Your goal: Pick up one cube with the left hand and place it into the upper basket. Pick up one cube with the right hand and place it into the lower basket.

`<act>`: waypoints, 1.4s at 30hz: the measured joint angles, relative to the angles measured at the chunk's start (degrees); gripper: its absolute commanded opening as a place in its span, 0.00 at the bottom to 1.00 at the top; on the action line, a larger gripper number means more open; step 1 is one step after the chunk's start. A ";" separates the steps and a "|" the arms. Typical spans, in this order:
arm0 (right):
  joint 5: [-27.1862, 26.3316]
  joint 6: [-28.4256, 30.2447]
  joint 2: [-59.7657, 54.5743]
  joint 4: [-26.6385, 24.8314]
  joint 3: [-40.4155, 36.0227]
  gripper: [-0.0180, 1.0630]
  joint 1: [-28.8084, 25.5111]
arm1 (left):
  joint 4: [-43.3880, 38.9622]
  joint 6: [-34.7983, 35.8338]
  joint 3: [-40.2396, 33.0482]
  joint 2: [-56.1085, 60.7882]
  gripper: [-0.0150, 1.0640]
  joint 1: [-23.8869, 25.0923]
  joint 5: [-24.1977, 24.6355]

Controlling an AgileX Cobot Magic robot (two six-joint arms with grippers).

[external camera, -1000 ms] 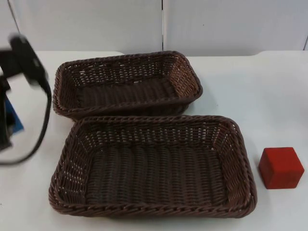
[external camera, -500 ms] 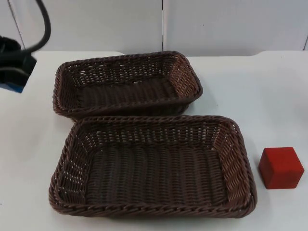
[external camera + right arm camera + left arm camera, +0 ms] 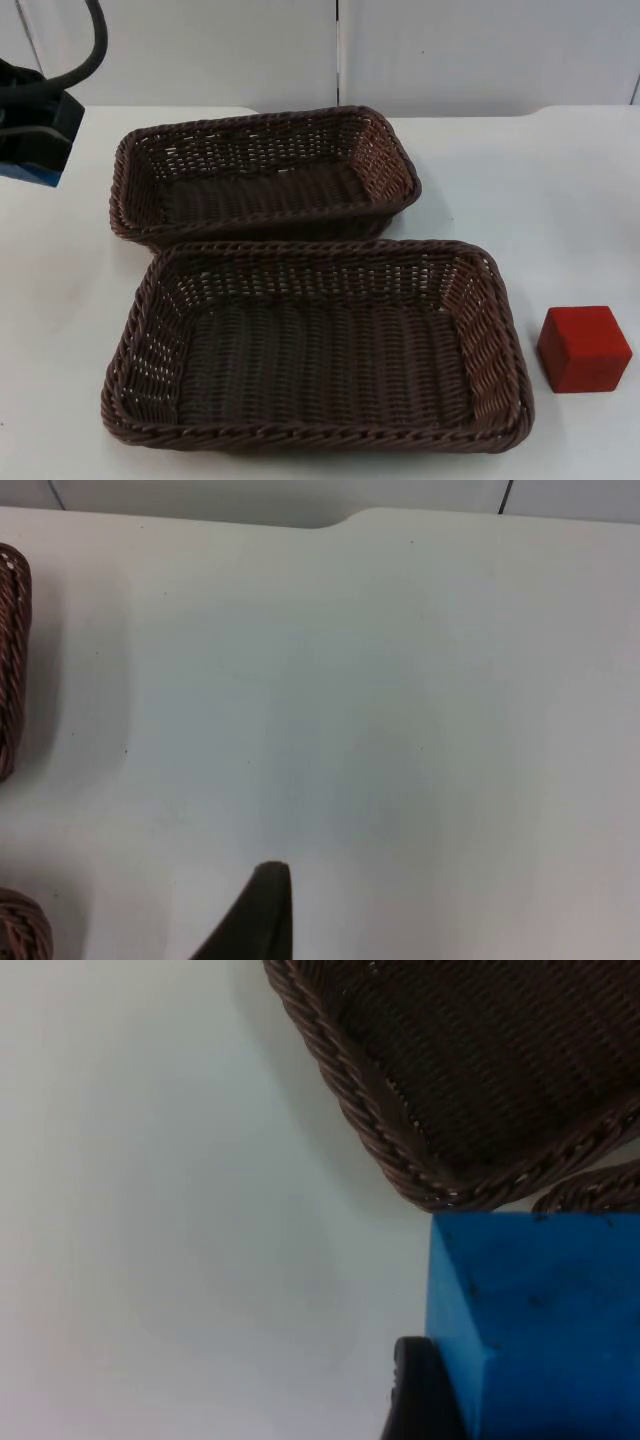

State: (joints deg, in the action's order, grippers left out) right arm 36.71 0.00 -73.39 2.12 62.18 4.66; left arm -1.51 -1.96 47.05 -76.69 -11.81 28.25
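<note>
White table (image 3: 520,190); blue cube (image 3: 540,1330) w/in left pincer (image 3: 440,1400)

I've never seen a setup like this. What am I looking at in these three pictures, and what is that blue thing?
A two-armed robot works at a white table. One camera looks down from above; the other two ride on the arms' wrists. On the table lie an upper basket, a lower basket and a red cube. The left gripper, raised at the table's far left, grips a blue cube, seen close up from its wrist. The right gripper waits over bare table.
</note>
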 measured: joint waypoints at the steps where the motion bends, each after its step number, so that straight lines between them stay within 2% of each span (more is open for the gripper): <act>1: 0.00 0.00 0.00 0.00 0.00 0.99 0.00 | 0.00 0.00 0.00 0.00 0.01 0.00 0.00; 10: 0.91 0.00 0.00 0.00 0.00 0.99 0.00 | 1.51 0.00 0.00 -0.43 0.01 0.00 -0.97; 19: 0.91 0.00 0.00 0.00 0.00 0.99 0.00 | 3.06 0.00 0.00 -0.88 0.01 0.00 -6.39; 23: 0.91 0.00 0.00 0.00 0.00 0.99 0.00 | 3.41 0.00 1.26 -2.70 0.01 0.00 -6.78; 32: 0.91 0.00 0.00 0.00 0.00 0.99 0.00 | 3.41 -1.92 8.29 -11.12 0.01 -4.06 -6.78; 42: 0.91 0.00 0.00 0.23 0.00 0.99 0.00 | 2.79 -3.50 23.49 -27.88 0.01 -5.28 -7.25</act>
State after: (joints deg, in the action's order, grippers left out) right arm 37.61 0.00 -73.39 2.35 62.18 4.66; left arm 1.28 -5.46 70.54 -104.58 -17.09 21.00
